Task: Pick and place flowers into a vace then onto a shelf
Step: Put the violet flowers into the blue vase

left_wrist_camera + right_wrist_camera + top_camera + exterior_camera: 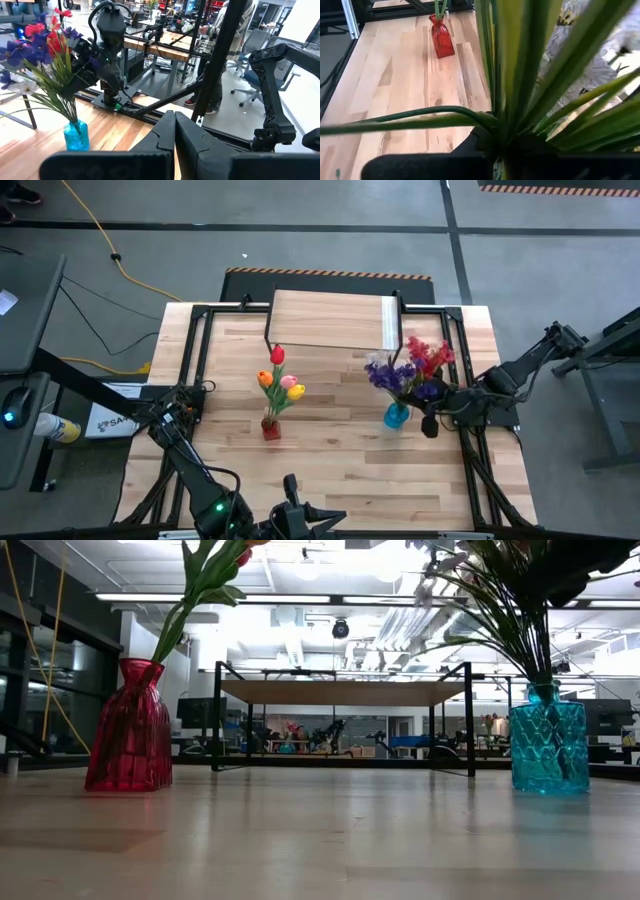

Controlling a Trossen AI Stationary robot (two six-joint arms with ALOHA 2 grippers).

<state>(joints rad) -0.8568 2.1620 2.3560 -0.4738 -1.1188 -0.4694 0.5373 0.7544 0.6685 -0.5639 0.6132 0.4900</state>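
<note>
While both vases stand on the tabletop [330,450] and not yet on the shelf [330,320], the flowers are already seated in them. The red vase [271,428] holds the tulips [282,378], one red, one orange, one yellow and pink. The blue vase [396,416] holds the purple, white and red sprays [415,370]. In the low view the red vase [130,727] stands at one side and the blue vase [548,747] at the other, with the shelf [340,692] well behind and between them.

The right gripper [432,408] sits just beside the blue vase, at stem height. Its wrist view is filled with green stems and leaves [520,75], and its fingers are brought together on that bunch of stems just above the vase neck. The left gripper [174,137] waits at the middle of the near edge of the table, fingers pressed together, holding nothing.

Handling notes, as judgement:
- The stems are thin, springy and light. They will flex under a pinch and can slide out of the vase when pulled upward.
- A lift by the stems alone would probably leave the vase behind.
- The vases look like patterned glass: rigid, smooth, likely slippery, breakable, and top-heavy once loaded.
- The narrow neck is the better place to grip; it fits between the fingers and the flared rim above resists slipping.
- Keep the vase upright in transit and clear the black shelf frame.
</note>
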